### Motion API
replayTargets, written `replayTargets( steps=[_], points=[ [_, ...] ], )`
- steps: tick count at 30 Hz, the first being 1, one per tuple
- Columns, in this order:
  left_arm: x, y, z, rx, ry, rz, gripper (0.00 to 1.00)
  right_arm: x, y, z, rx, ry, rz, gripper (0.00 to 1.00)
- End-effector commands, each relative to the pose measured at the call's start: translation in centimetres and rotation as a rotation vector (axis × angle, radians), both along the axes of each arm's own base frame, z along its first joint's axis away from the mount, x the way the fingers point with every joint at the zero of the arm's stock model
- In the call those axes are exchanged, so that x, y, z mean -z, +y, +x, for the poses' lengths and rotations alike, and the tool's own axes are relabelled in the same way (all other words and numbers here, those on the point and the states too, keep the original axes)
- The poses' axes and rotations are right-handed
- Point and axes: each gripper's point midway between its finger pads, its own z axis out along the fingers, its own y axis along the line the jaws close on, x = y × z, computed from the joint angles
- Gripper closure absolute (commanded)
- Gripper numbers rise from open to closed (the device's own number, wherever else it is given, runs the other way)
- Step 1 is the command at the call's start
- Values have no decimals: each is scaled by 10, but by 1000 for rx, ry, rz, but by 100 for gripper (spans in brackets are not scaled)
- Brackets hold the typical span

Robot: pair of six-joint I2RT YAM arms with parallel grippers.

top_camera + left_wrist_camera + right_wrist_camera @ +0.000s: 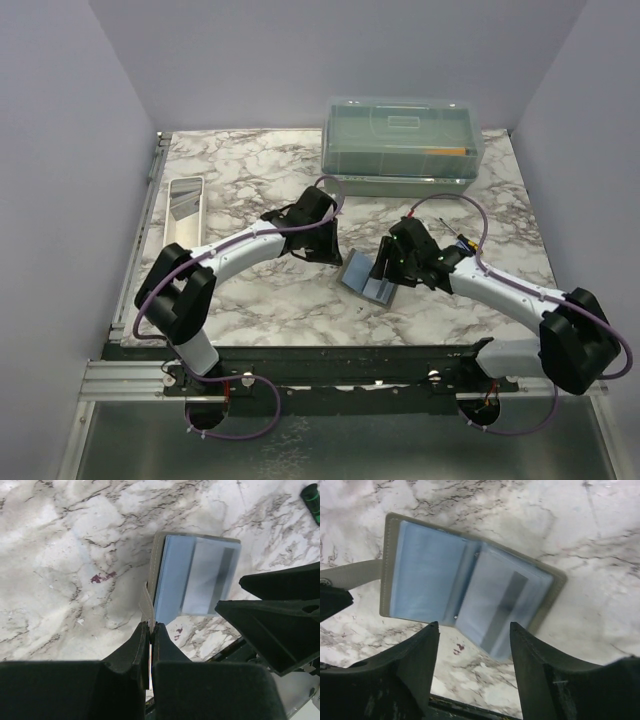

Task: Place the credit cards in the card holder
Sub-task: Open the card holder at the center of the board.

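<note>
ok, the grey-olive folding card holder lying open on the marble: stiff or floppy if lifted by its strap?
Likely floppy: the grey-olive folding card holder hinges at a centre fold, so lifted by the thin strap that the left gripper pinches, it would probably sag or fold shut. Probably light, and apt to slide on the smooth marble tabletop.

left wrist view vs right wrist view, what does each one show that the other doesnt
Only the left wrist: the left gripper shut on the strap of the card holder, and a green-black ribbed handle end at the top right corner. Only the right wrist: the strap-side page at full width. Both: the open holder, a striped credit card in its other page, the open right gripper and the marble table.
</note>
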Motion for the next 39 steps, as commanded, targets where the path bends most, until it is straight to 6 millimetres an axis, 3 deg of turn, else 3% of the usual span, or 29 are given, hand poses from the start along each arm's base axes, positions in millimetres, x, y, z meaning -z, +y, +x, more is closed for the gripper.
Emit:
replayTargets(
  steps=[1,4,6,10,16,22,25,27,30,33,39],
  points=[
    [12,9,11,-24,-3,59,100,8,30,16,-79,-43,111,42],
    [15,11,13,-31,-5,70,100,24,28,13,-77,-3,101,48],
    [18,15,14,-38,-6,89,100,34,15,11,-38,26,40,54],
    [19,21,17,-55,-7,110,99,49,-5,0,-1,63,-38,55],
    [2,17,15,-35,-14,79,75,59,-25,-11,31,86,-118,64],
    [-32,11,14,-19,-56,12,51,50,-32,-7,31,73,-169,64],
    [-47,6,12,-1,-68,-30,42,38,-32,-4,21,82,-195,49],
    [-49,4,12,4,-65,-41,42,30,-32,-5,26,92,-212,35],
    [-50,3,10,11,-62,-48,40,22,-34,-7,54,107,-230,22],
    [-54,4,8,18,-74,-55,37,20,-36,-8,80,117,-234,16],
    [-66,14,5,52,-140,-35,29,30,-37,-9,145,193,-266,15]
  ],
)
